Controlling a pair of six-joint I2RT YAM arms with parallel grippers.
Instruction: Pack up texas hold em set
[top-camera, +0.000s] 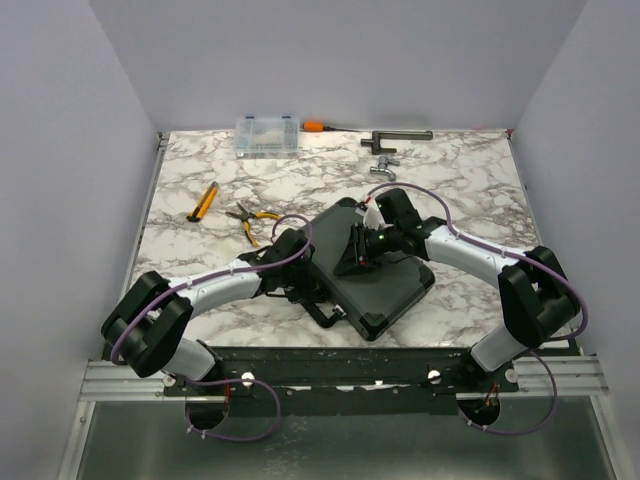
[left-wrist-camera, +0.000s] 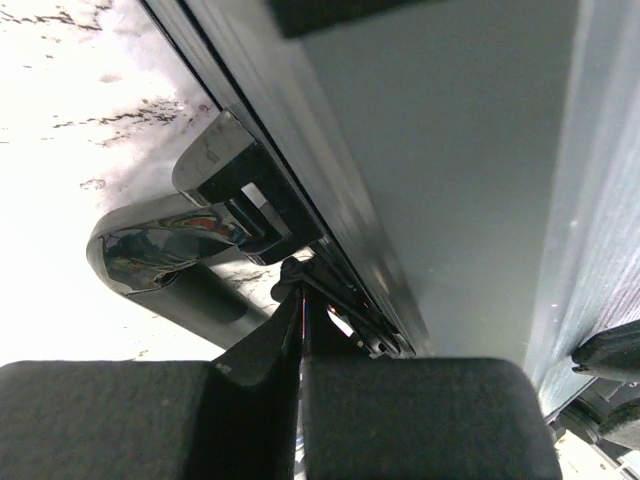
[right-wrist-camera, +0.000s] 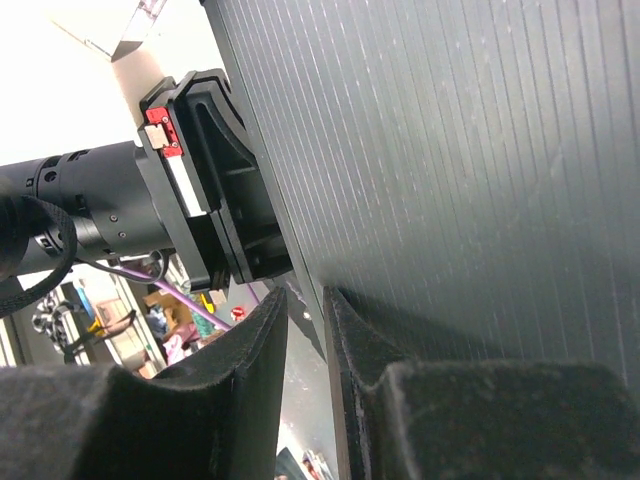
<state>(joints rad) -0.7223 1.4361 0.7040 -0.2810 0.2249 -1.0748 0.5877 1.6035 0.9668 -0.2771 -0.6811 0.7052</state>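
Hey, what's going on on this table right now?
Two robot arms are working on a black rectangular hard case, which looks closed, on the marble table. The left gripper, shut, is at the case's seam beside its glossy handle. The right gripper sits nearly closed at the lid's edge; whether it grips is unclear.

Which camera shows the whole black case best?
The top view: the case lies there whole and shut, seen from above. The left wrist view shows only one edge of it, with the shiny handle. The right wrist view shows just its ribbed face, very close up.
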